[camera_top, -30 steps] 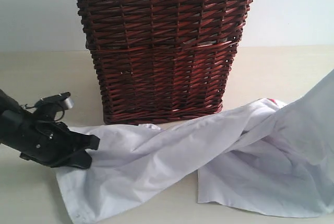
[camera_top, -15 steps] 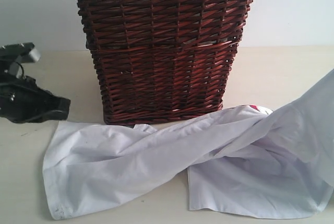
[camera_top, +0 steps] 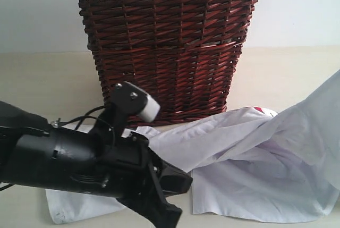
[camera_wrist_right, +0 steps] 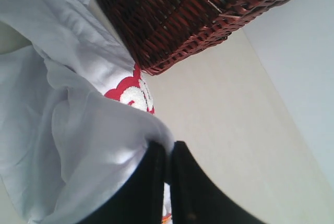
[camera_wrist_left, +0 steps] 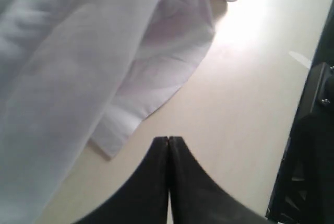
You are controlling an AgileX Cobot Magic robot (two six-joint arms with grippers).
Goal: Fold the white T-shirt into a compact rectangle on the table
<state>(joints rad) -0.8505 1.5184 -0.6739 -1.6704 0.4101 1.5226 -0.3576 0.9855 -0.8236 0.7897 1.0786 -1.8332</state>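
White cotton T-shirt [camera_top: 249,159], thin, soft, light: crumpled on the table [camera_top: 297,68] before the wicker basket [camera_top: 164,52].
Judged limp and quick to bunch, so best taken at hems or shoulder corners. Its red print [camera_wrist_right: 128,91] with fuzzy white letters peeks from the folds. My right gripper [camera_wrist_right: 169,148] is clamped on a raised fold, and my left gripper [camera_wrist_left: 168,141], closed and empty, hovers near a loose edge.

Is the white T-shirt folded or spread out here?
Neither: the thin white cotton T-shirt lies crumpled on the pale beige table, one end lifted, pinched in the right gripper.
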